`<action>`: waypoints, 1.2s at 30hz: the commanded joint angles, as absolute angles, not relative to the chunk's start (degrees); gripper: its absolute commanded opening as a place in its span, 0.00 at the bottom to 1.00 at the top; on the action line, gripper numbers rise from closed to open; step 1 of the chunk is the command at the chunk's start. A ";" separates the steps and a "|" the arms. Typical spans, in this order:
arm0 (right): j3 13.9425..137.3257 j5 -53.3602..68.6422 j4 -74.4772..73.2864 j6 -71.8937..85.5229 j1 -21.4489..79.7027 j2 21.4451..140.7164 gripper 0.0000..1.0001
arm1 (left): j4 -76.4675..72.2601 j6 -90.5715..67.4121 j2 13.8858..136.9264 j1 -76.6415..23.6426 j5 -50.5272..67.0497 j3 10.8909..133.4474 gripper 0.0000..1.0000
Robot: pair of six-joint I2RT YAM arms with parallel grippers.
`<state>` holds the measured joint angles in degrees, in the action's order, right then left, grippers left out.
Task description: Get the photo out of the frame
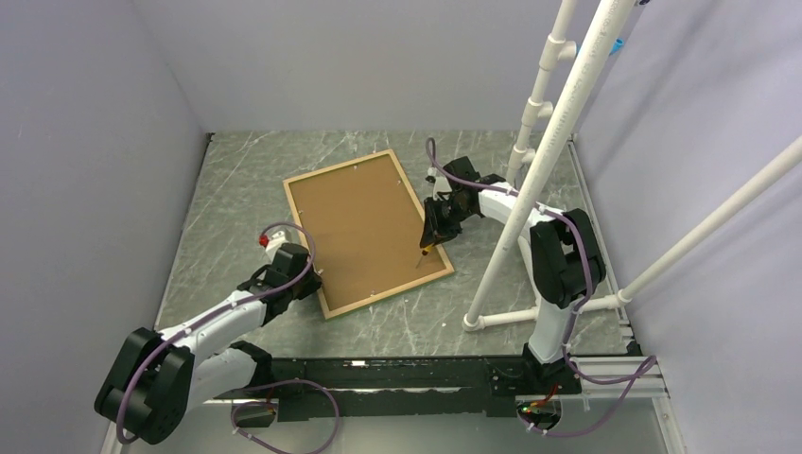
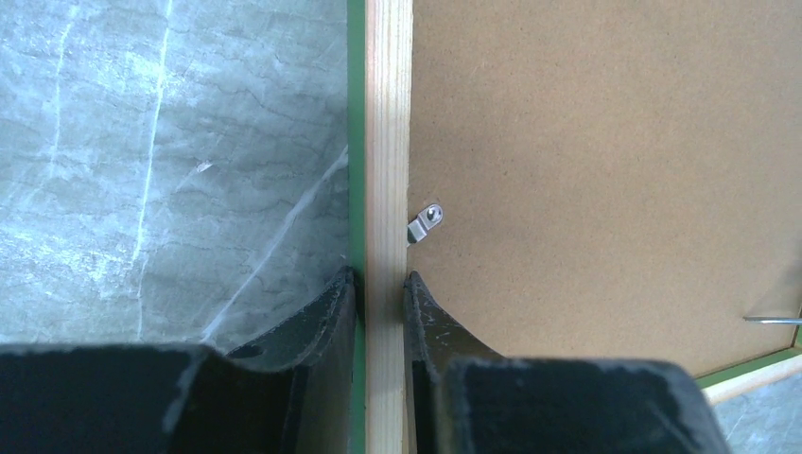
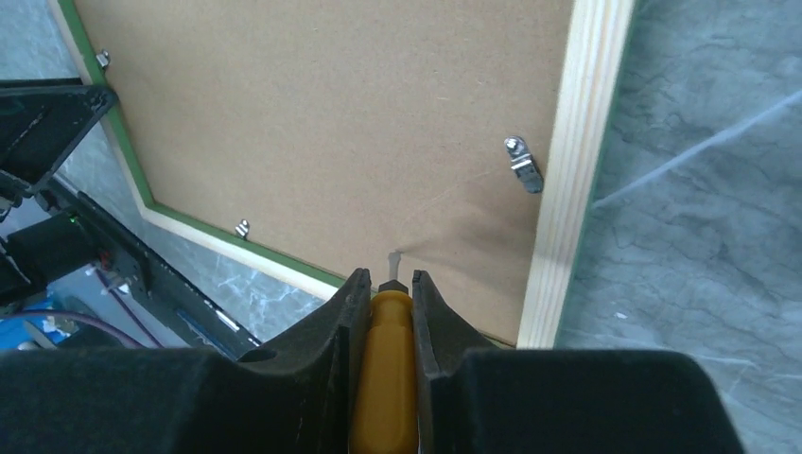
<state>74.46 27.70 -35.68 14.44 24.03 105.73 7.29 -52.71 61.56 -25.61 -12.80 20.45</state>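
On the table (image 1: 246,170), face down: the frame (image 1: 305,248), light and stiff. Your left gripper (image 2: 380,284) pinches its rim. Your right gripper (image 3: 389,279) clamps a yellow-handled tool (image 3: 388,378), tip at the backing board (image 3: 331,123) (photo hidden beneath, likely flimsy). Lift it by the edges.

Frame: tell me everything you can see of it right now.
The frame lies flat and face down on the grey marbled table, turned at an angle to its edges. Its back rim looks like pale bare wood, with a green outer edge showing beside it. A brown backing board fills it, with small metal clips at the rim. The left gripper pinches the rim of one long side. The photo is hidden.
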 commanded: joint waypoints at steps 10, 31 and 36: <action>77.74 13.44 -26.35 14.49 22.23 99.98 0.00 | 8.74 -52.08 58.88 -25.93 -10.09 16.07 0.25; 80.60 -10.73 -34.36 35.36 25.58 101.60 0.00 | -1.80 -54.11 64.84 -29.41 -7.68 15.74 0.02; 82.76 -11.81 -36.09 37.28 25.55 104.09 0.00 | -2.80 -56.36 66.19 -30.55 -7.68 15.65 0.00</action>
